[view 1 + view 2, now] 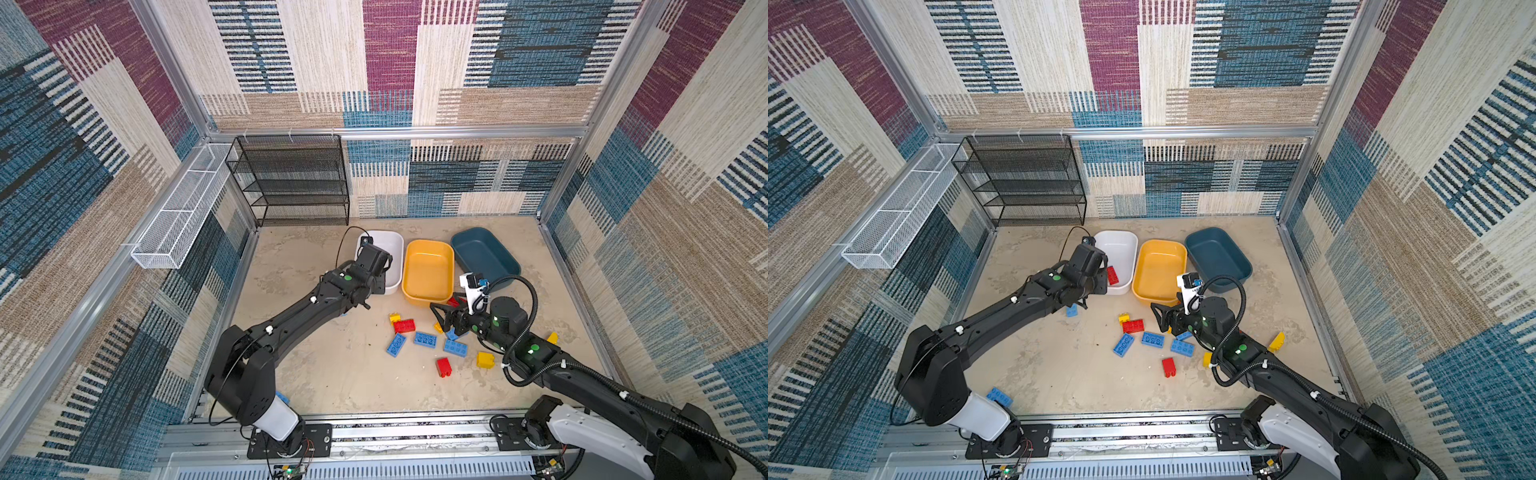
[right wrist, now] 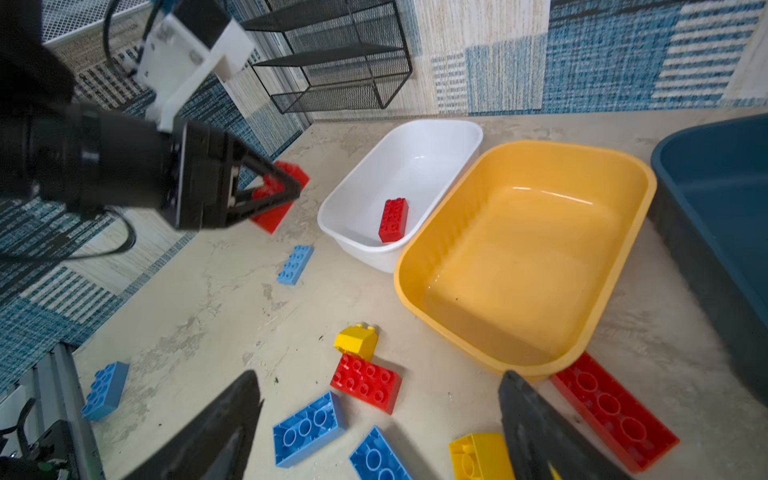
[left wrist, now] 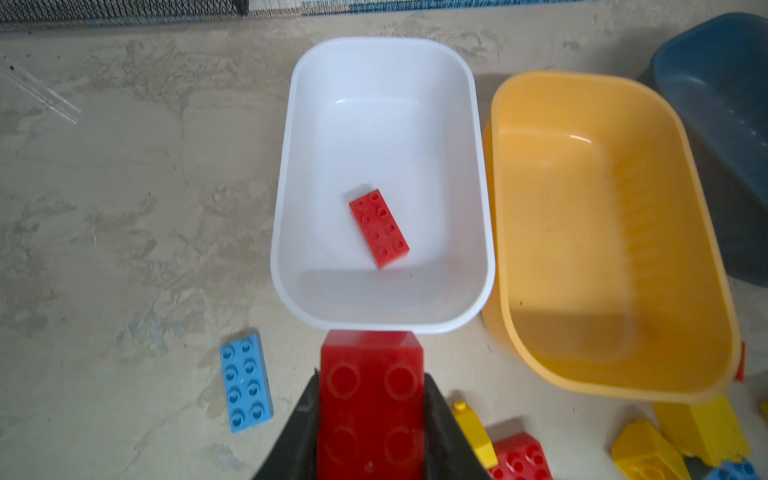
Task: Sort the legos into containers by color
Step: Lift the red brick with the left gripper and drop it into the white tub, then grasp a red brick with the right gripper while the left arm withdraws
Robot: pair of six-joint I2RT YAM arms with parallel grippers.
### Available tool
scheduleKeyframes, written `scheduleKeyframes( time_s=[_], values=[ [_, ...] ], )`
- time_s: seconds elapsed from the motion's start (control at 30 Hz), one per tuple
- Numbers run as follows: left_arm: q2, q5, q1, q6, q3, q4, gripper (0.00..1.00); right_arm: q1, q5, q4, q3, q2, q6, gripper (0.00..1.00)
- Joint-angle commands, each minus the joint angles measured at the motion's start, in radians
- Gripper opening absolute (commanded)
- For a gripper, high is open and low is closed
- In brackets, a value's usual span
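Two jaws of your left gripper (image 3: 371, 386) pinch a red brick (image 3: 370, 419), its near end cut off by the frame edge, close to the white tub (image 1: 392, 249), mid-frame in both top views, where a second red brick (image 3: 379, 228) lies; there the wrist (image 1: 372, 259) hides that grip. Your right gripper (image 2: 380, 399) stands spread above the loose legos (image 1: 424, 340), its arm (image 1: 582, 374) hiding part of a yellow brick (image 1: 552, 337).

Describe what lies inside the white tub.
One red brick lies alone, studs up, in the white tub. In both top views the left arm covers part of its left side; the left wrist view shows the whole inside.
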Motion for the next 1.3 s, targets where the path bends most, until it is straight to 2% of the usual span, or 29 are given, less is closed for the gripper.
scheduleKeyframes(
  time_s=[0.0, 0.27, 0.4, 0.5, 0.63, 0.7, 0.77, 0.87, 1.0, 1.27],
  values=[
    [0.109, 0.043, 0.031, 0.074, 0.132, -0.08, 0.14, 0.008, -0.013, -0.033, -0.02, -0.029, 0.042, 0.9],
    [0.358, 0.162, 0.106, 0.089, 0.368, -0.106, 0.15, 0.054, 0.052, -0.181, -0.026, -0.038, 0.087, 0.88],
    [0.418, 0.205, 0.124, 0.07, 0.427, -0.129, 0.19, 0.087, 0.08, -0.225, -0.026, -0.035, 0.101, 0.87],
    [0.426, 0.213, 0.124, 0.069, 0.448, -0.128, 0.35, 0.115, 0.115, -0.256, -0.008, -0.016, 0.102, 0.86],
    [0.392, 0.209, 0.124, 0.083, 0.476, -0.167, 0.64, 0.146, 0.146, -0.284, 0.03, 0.013, 0.107, 0.85],
    [0.337, 0.205, 0.124, 0.087, 0.454, -0.172, 0.76, 0.159, 0.152, -0.296, 0.053, 0.041, 0.112, 0.83],
    [0.255, 0.202, 0.123, 0.074, 0.403, -0.163, 0.78, 0.179, 0.148, -0.3, 0.08, 0.084, 0.11, 0.8],
    [0.08, 0.221, 0.112, 0.029, 0.243, -0.083, 0.81, 0.225, 0.17, -0.297, 0.115, 0.165, 0.102, 0.8],
    [-0.152, 0.229, 0.092, 0.013, 0.035, -0.016, 0.81, 0.257, 0.201, -0.279, 0.157, 0.266, 0.126, 0.81],
    [-0.572, 0.261, 0.083, -0.003, -0.268, -0.087, 0.8, 0.294, 0.266, -0.293, 0.295, 0.486, 0.188, 0.81]
  ],
)
